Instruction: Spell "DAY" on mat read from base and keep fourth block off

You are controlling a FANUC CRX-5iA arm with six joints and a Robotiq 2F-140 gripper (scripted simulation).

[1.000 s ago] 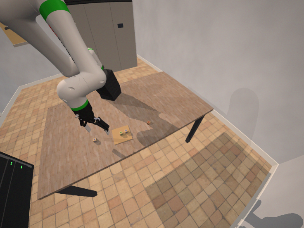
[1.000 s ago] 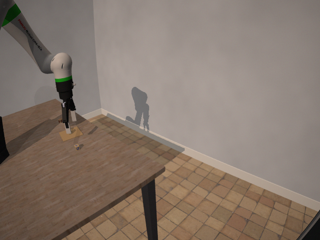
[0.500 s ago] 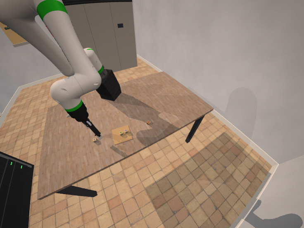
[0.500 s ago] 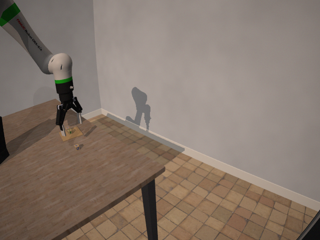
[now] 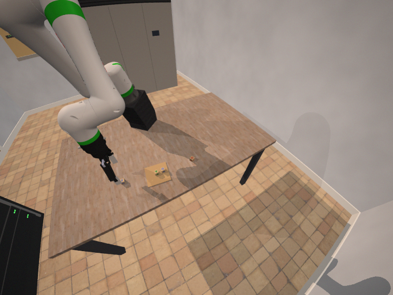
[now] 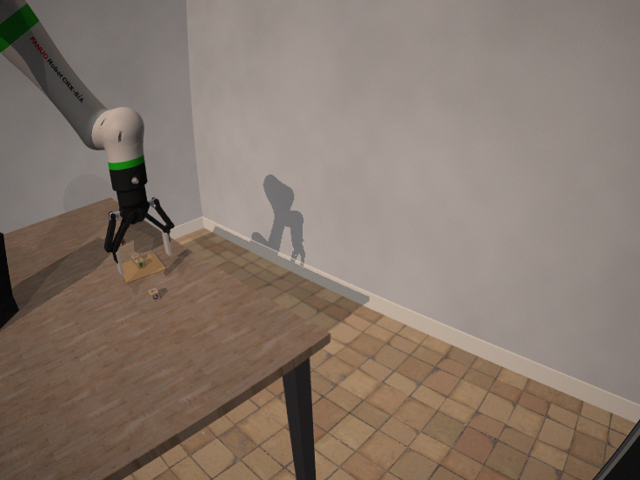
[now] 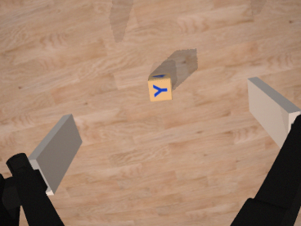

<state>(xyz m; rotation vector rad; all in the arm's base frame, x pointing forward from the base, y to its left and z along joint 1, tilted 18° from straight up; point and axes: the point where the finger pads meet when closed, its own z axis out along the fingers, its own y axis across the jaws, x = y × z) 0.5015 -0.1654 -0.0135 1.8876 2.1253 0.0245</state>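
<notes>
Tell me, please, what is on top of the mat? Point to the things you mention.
Two blocks stand on the mat [image 5: 150, 180] [image 6: 130, 277], close together: one with green marks [image 5: 156, 172] [image 6: 140, 263] and a paler one [image 5: 162, 169] [image 6: 135, 256]. The surface directly beneath each block is covered and cannot be seen.
</notes>
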